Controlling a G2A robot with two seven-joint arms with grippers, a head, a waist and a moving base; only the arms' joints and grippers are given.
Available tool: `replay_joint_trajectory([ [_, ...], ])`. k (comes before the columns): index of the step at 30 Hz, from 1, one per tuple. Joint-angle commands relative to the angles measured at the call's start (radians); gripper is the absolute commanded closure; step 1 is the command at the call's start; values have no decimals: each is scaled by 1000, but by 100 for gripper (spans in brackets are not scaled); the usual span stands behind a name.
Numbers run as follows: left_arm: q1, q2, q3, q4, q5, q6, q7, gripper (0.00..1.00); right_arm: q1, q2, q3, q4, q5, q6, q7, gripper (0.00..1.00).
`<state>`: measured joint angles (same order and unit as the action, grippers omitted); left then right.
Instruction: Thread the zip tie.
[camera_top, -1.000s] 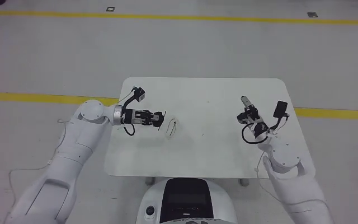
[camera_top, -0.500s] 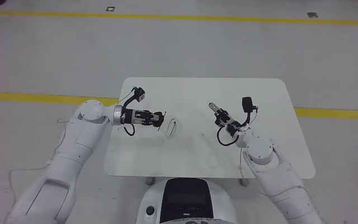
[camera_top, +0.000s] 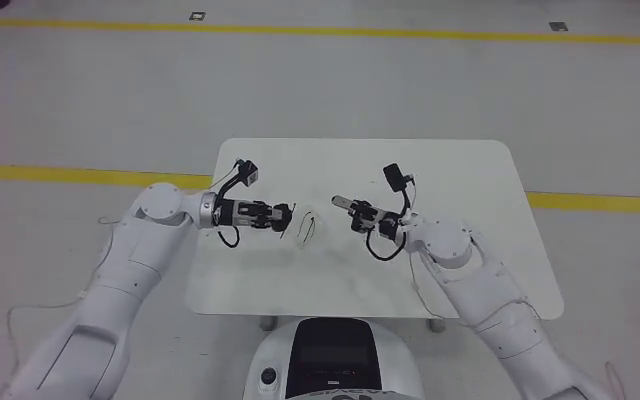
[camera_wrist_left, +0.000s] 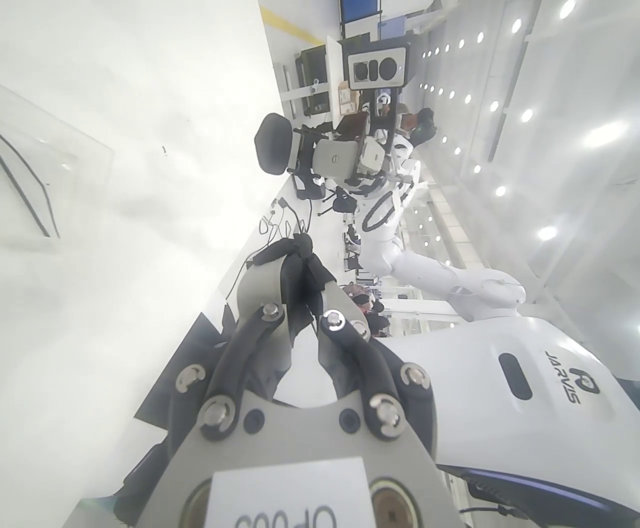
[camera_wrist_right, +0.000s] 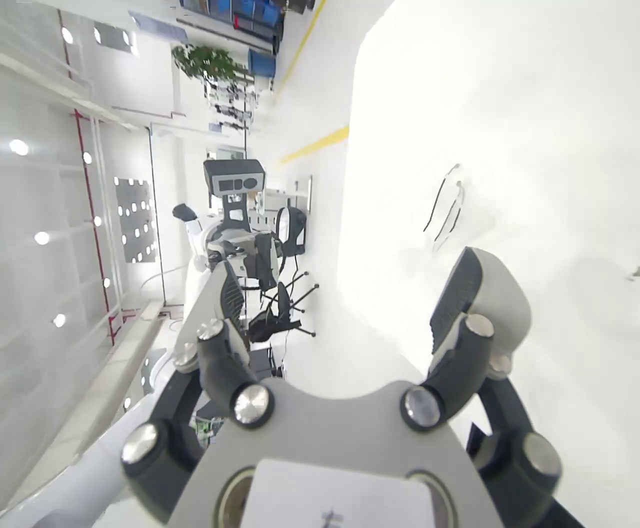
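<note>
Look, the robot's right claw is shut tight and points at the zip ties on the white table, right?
Not quite. The right gripper is open, not shut: the right wrist view shows its two fingers spread wide apart with nothing between them. The rest is right: it points toward the zip ties lying on the white table.

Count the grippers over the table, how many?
2. The left gripper is just left of the zip ties; the right gripper, open, is just right of them. None looks hidden.
</note>
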<state>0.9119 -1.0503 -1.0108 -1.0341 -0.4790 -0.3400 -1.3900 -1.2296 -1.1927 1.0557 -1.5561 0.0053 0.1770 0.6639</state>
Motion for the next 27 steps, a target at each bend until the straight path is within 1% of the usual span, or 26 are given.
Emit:
replay_joint_trajectory([
  [1, -1, 10, 10, 1, -25, 0, 0, 100, 38, -8, -33, 31, 4, 6, 18, 0],
  [5, -14, 25, 32, 19, -62, 0, 0, 100, 94, -27, -98, 89, 10, 14, 34, 0],
  [7, -20, 30, 43, 21, -74, 0, 0, 100, 109, -34, -121, 110, 14, 9, 40, 0],
  [9, -30, 38, 33, 28, -56, 0, 0, 100, 114, -35, -126, 116, 10, 2, 45, 0],
  [15, -30, 38, 33, 28, -56, 0, 0, 100, 114, -35, -126, 116, 10, 2, 45, 0],
  [17, -23, 37, 38, 19, -52, 8, 23, 100, 114, -35, -126, 116, 10, 2, 45, 0],
  [19, -23, 35, 45, 26, -62, 18, 27, 100, 106, -36, -116, 128, 69, -31, 70, 0],
  [20, -27, 34, 48, 31, -68, 16, 18, 100, 113, -37, -114, 138, 76, -48, 86, 0],
  [21, -28, 33, 52, 39, -79, 9, 3, 100, 119, -38, -114, 144, 97, -77, 111, 0],
  [22, -32, 31, 57, 54, -98, 6, 0, 100, 129, -40, -111, 164, 144, -116, 160, 0],
  [25, -46, 31, 75, 82, -110, 0, 0, 100, 172, -48, -118, 226, 231, -191, 267, 0],
  [27, -48, 32, 90, 80, -123, 0, 0, 100, 205, -55, -134, 263, 262, -213, 318, 0],
])
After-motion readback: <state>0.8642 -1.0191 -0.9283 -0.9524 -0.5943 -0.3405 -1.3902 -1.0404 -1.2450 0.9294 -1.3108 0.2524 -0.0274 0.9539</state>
